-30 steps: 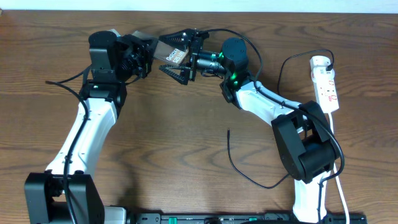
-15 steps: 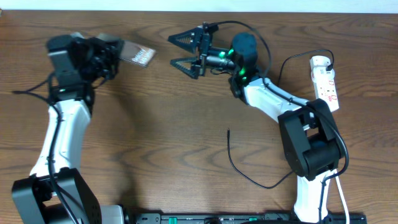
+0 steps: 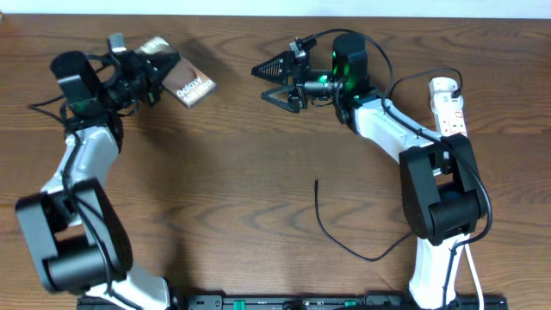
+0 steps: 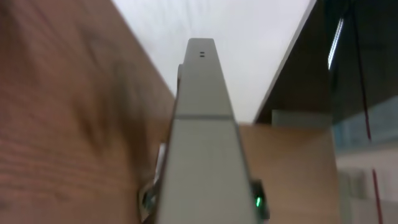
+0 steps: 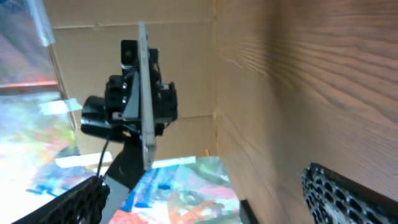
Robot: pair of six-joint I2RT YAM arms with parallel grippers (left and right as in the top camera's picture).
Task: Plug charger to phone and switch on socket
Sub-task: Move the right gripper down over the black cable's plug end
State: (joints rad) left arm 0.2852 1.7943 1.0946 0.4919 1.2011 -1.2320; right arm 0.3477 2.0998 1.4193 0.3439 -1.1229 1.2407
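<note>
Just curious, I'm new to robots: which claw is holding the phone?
The left gripper, at the overhead view's top left, shut on the phone; the right gripper hangs open and empty.

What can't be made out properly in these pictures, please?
- Socket switch position: overhead, too small to read.
- Charger far end: overhead, hidden behind the right arm.
- Phone port: left wrist, blurred and seen edge-on.

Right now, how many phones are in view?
1. The phone is clamped in the left gripper at the far left of the table. The right gripper is open and empty. No other phone shows.
</note>
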